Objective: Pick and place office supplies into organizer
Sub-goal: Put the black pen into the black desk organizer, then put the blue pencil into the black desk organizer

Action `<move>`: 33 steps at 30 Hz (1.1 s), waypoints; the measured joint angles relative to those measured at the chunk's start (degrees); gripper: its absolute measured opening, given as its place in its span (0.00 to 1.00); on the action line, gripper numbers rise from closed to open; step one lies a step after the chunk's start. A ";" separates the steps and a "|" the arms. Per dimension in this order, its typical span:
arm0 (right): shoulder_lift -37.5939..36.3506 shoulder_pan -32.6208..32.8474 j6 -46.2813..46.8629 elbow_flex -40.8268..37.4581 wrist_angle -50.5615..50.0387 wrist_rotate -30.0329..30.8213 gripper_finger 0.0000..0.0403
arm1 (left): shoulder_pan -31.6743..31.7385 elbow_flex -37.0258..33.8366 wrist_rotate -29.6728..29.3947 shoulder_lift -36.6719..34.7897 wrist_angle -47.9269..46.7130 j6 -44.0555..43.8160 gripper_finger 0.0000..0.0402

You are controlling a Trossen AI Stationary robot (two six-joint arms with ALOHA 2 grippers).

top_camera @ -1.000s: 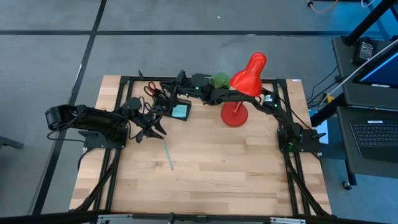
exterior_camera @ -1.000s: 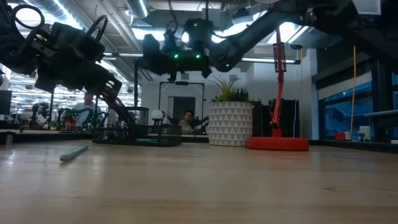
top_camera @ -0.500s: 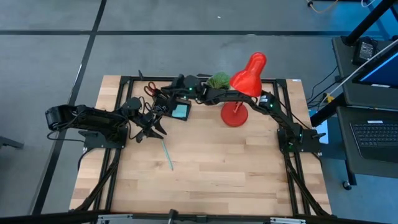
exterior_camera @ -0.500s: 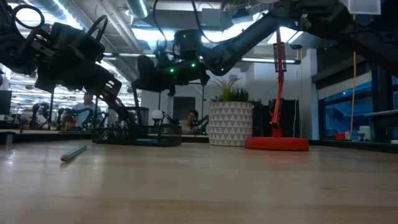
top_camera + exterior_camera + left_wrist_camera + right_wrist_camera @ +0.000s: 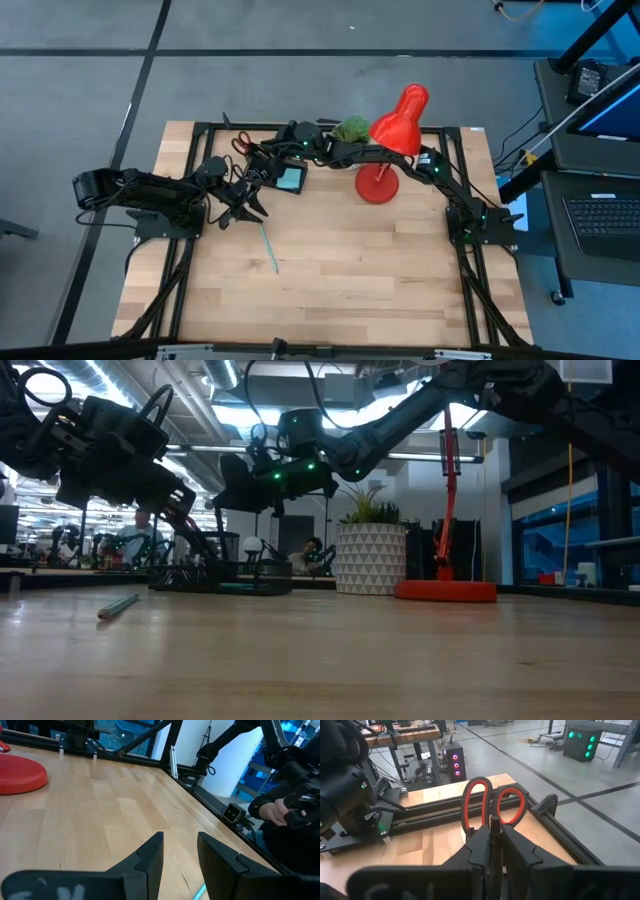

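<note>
My right gripper [image 5: 492,835] hangs over the black organizer [image 5: 272,166] at the table's far left. It is shut on a thin black pen [image 5: 493,823]. Just beyond its fingertips are the red scissors' handles [image 5: 492,802], at the organizer's far side [image 5: 243,143]. A light-blue notepad [image 5: 291,179] lies in the organizer. On the bare wood nearer the front lies a teal pencil [image 5: 270,248], also in the low view [image 5: 118,606]. Left of the organizer my left gripper [image 5: 180,854] waits open with nothing between its fingers, above the table. My right gripper pinches the thin black pen between its two fingers; the pen's end [image 5: 494,820] shows just past the fingertips. The fingers come in nearly level from the table's right. The fingers hide the rest of the pen. In the low view the gripper [image 5: 232,485] is above the organizer.
A red desk lamp [image 5: 392,128] stands on its round base [image 5: 378,186] right of the organizer, under my right arm. A white-potted plant [image 5: 370,558] stands beside it. Black frame rails run along the table's edges. A person's hand [image 5: 274,812] shows beyond the table.
My right gripper, still shut, has gone down, over the organizer. It has tipped down a little from about level.
</note>
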 joint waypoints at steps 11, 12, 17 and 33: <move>0.00 -0.02 0.51 0.00 0.02 -0.01 0.29 | 0.00 0.00 0.00 0.00 0.02 0.00 0.28; 0.00 0.00 0.86 0.00 0.09 -0.02 0.30 | -0.01 0.00 0.00 0.00 0.00 0.02 0.28; -0.69 0.40 3.42 -0.02 0.09 -0.96 0.33 | -0.01 0.00 -0.02 0.00 0.02 1.78 0.28; -3.85 5.45 -0.16 -0.07 -7.82 -4.07 0.33 | -3.93 0.00 -1.64 0.00 0.09 5.88 0.28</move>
